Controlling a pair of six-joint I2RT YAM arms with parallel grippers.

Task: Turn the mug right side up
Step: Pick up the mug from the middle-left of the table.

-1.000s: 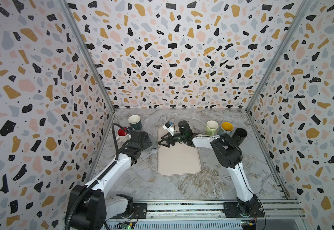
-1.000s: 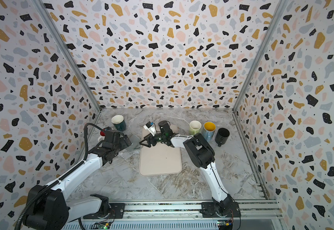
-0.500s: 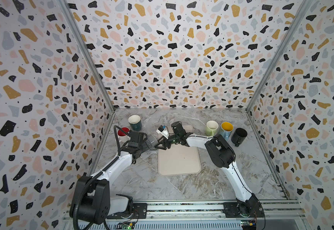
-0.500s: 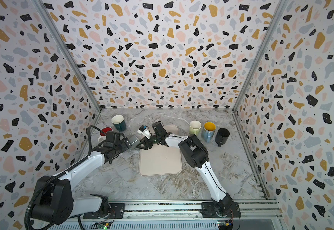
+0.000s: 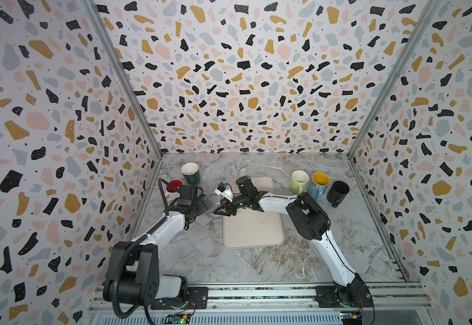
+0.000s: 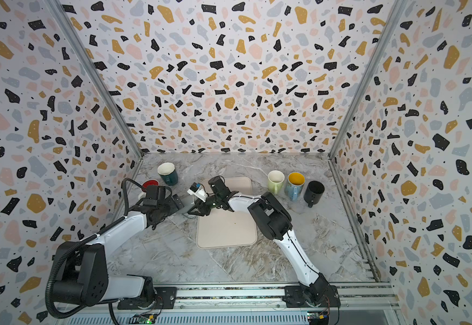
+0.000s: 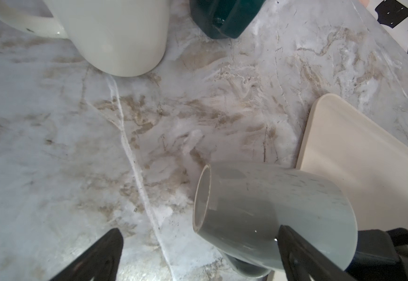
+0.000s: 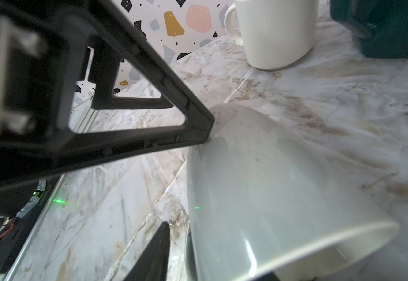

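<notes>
Vs 1 s ago: the right gripper [image 8: 218, 250] has slid off the back-left corner of the mat [image 5: 253, 225] toward the left gripper [image 7: 199, 230]. The 2 now meet just past the mat's left edge. Right jaws stand narrower than before. The left arm [image 5: 167, 225] has its shoulder link more upright, and its gripper has come down. The 5 mugs along the back are unchanged.

Near to far:
- Aluminium rail [image 5: 257, 292] at the front, both arm bases on it.
- Matte table top [image 5: 201, 261], marble print, grey with tan veins.
- The mat is a flat beige rectangle with rounded corners and a low rim.
- The grey mug [image 7: 271, 214] is glossy and slightly tapered. It lies on its side at the mat's left edge, foot ring toward the left arm, mouth toward the right gripper, handle underneath. Cannot tell if it rests on the table top or is lifted.
- Left jaws are spread wide. 1 black truss finger touches the mug's wall and the other is clear of it.
- Right jaws are apart at the mug's mouth. Cannot tell whether they pinch it.
- Behind stand the cream mug [image 5: 174, 184] with a red inside and the dark teal mug [image 5: 191, 173].
- Well to the right are the pale green mug [image 5: 299, 181], the blue mug [image 5: 319, 183] with a yellow inside and the matte black mug [image 5: 337, 191]. All 5 are upright.
- Terrazzo-print walls [image 5: 243, 84].
</notes>
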